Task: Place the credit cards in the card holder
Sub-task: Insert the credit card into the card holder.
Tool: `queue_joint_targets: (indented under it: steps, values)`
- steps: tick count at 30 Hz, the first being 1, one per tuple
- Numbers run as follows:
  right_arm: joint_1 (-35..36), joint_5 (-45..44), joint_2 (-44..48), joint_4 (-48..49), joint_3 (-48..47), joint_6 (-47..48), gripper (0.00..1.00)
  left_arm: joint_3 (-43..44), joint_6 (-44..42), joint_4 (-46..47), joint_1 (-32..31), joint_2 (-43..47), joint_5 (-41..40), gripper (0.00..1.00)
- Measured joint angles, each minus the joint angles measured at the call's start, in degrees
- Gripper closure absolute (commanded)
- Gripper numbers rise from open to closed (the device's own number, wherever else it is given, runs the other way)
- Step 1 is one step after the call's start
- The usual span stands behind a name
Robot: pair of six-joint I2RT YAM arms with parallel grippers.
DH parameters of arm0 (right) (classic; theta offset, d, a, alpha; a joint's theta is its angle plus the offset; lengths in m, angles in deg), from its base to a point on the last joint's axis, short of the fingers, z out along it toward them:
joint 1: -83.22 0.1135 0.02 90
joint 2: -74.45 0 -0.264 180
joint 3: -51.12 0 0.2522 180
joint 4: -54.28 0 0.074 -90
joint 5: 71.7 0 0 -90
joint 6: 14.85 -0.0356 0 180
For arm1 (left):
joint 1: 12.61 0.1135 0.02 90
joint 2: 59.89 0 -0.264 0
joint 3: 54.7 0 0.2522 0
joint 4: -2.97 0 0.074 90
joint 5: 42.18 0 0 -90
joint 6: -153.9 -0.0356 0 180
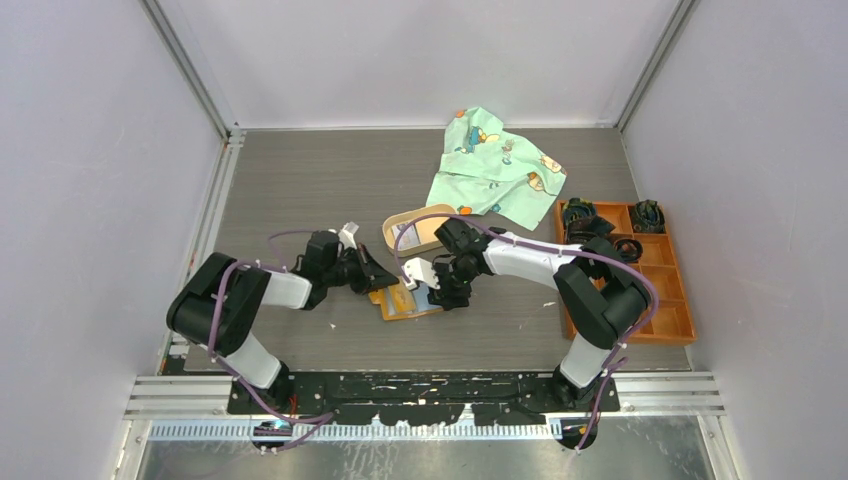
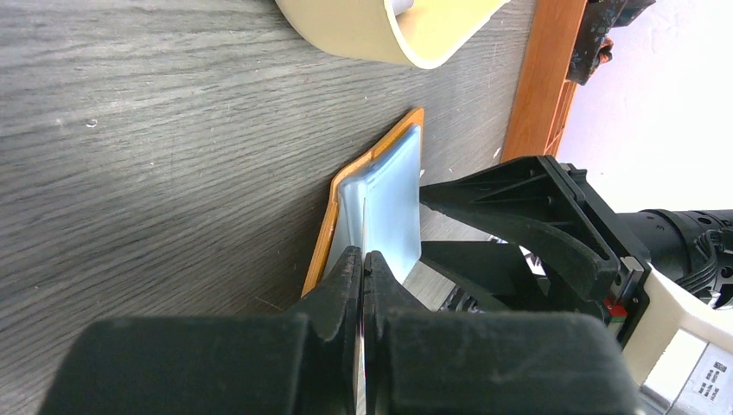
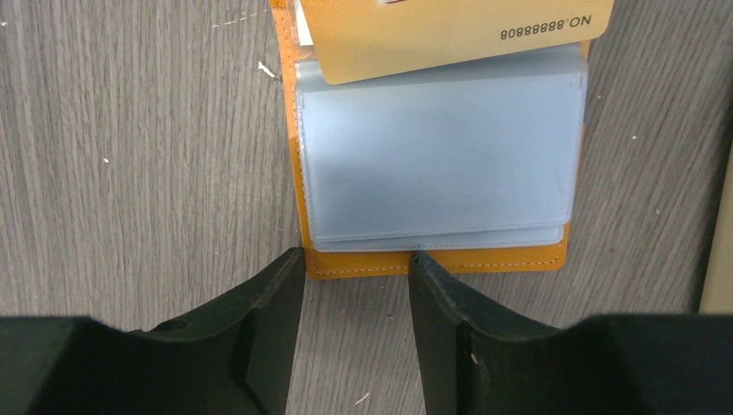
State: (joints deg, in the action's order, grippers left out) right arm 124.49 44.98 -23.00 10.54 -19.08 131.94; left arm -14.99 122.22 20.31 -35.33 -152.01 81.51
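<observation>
The card holder [image 3: 432, 259] lies open and flat on the table, an orange wallet with a light-blue clear sleeve [image 3: 441, 164]. A gold credit card [image 3: 415, 43] printed with a number overlaps the sleeve's far edge. In the left wrist view that card [image 2: 365, 226] shows edge-on, running into the sleeve [image 2: 393, 199], and my left gripper [image 2: 364, 259] is shut on it. My right gripper [image 3: 356, 264] is open, its tips at the holder's near orange border, with nothing gripped. From above, the left gripper [image 1: 383, 281] and the right gripper [image 1: 437, 298] meet over the holder [image 1: 400, 305].
An oval tan tray [image 1: 415, 230] sits just behind the holder. Behind it lies a crumpled green printed cloth [image 1: 495, 175]. An orange compartment box [image 1: 630, 270] with dark items stands at the right, by the right arm.
</observation>
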Motion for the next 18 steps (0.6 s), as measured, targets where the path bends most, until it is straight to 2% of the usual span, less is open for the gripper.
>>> queue_joint_targets:
  steps: [18]
  values:
    - [0.04, -0.09, 0.00, 0.42, 0.20, -0.61, 0.49, -0.81, 1.79, 4.20, -0.11, -3.13, -0.68, 1.00]
